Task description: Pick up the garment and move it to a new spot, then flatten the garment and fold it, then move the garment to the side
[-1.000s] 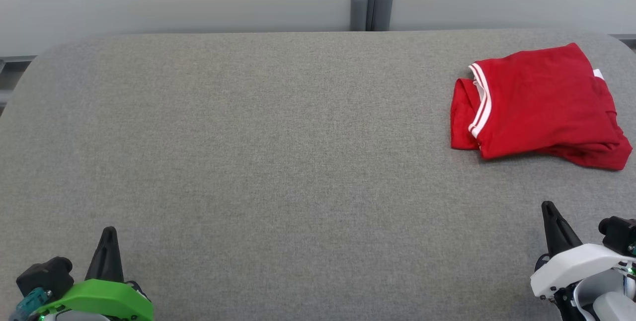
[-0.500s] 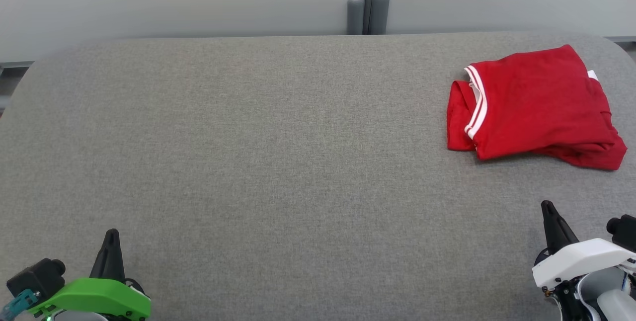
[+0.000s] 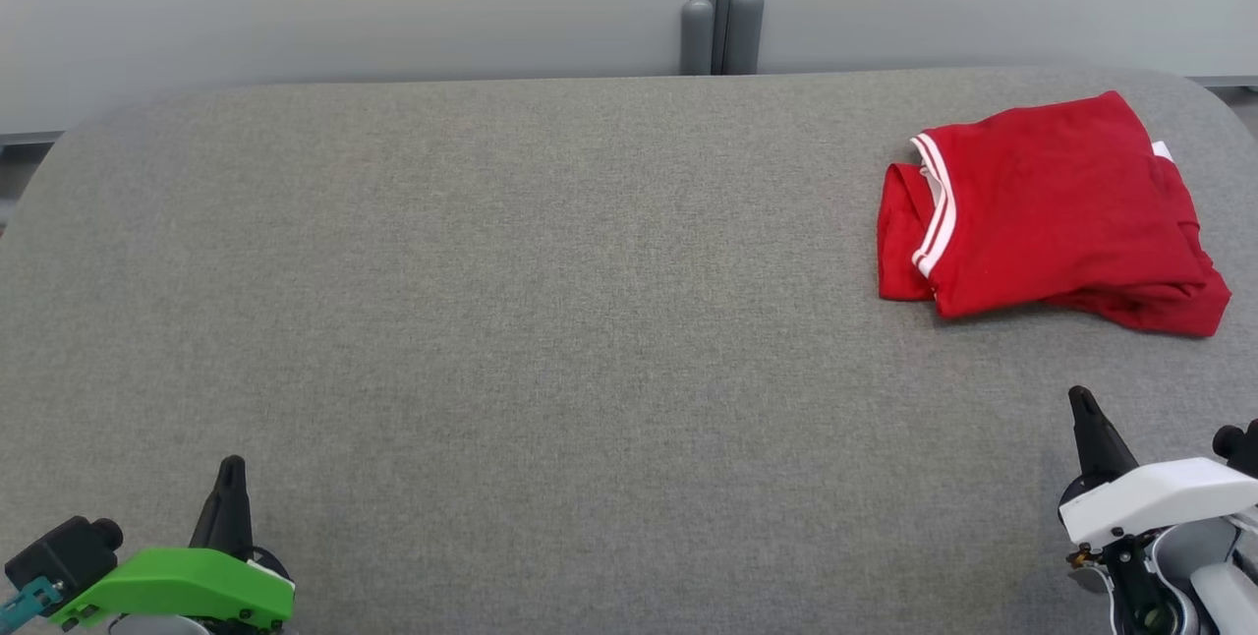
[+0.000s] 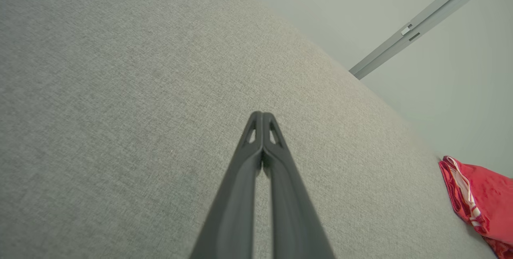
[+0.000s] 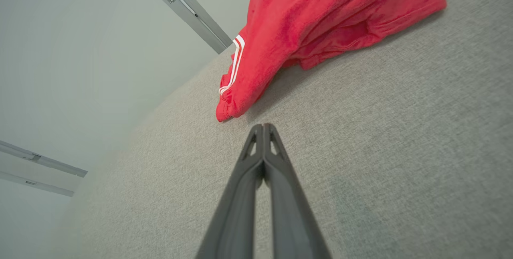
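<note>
A red garment (image 3: 1047,214) with white stripes on its trim lies folded at the far right of the grey fabric table (image 3: 550,301). It also shows in the right wrist view as the red garment (image 5: 316,30) just beyond my right gripper (image 5: 263,126), which is shut with nothing in it. In the head view my right gripper (image 3: 1081,399) hovers at the lower right, well short of the cloth. My left gripper (image 3: 232,466) sits at the lower left, far from the garment (image 4: 479,199), and its fingertips (image 4: 262,115) are pressed together with nothing between them.
A pale wall with a grey vertical post (image 3: 720,11) stands behind the table's far edge. The table's rounded corners lie at the far left and far right. The garment lies close to the right edge.
The whole head picture has shifted slightly, so the camera moved. Both grippers have barely moved. The garment lies as before.
</note>
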Controlling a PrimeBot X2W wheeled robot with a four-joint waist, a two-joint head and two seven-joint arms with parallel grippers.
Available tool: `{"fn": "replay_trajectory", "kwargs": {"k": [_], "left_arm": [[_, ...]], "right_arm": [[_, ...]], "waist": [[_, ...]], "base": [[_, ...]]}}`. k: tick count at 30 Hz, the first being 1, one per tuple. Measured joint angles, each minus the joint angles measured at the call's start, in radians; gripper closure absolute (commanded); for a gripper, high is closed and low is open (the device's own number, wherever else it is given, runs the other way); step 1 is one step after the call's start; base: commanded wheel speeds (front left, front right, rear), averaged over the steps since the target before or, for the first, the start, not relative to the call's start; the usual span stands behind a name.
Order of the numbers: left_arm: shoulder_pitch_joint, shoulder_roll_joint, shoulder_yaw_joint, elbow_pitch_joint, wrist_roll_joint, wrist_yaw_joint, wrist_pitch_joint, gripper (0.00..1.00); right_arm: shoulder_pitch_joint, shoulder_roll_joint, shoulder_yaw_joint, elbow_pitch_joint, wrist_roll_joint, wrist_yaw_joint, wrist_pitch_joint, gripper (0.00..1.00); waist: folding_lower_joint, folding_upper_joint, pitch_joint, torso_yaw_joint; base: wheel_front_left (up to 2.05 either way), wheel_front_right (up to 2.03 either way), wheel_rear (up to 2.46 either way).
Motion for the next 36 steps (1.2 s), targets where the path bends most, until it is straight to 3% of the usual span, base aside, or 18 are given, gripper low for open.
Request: {"fn": "replay_trajectory", "kwargs": {"k": [36], "left_arm": [[-0.022,-0.063,0.083,0.006,-0.325,-0.075,0.114,1.00]], "right_arm": [[-0.036,0.105,-0.142,0.001,0.331,0.077,0.109,1.00]], "waist": [[0.0000,0.0000,-0.024,-0.017]], "base": [[0.00,0.00,0.00]]}}
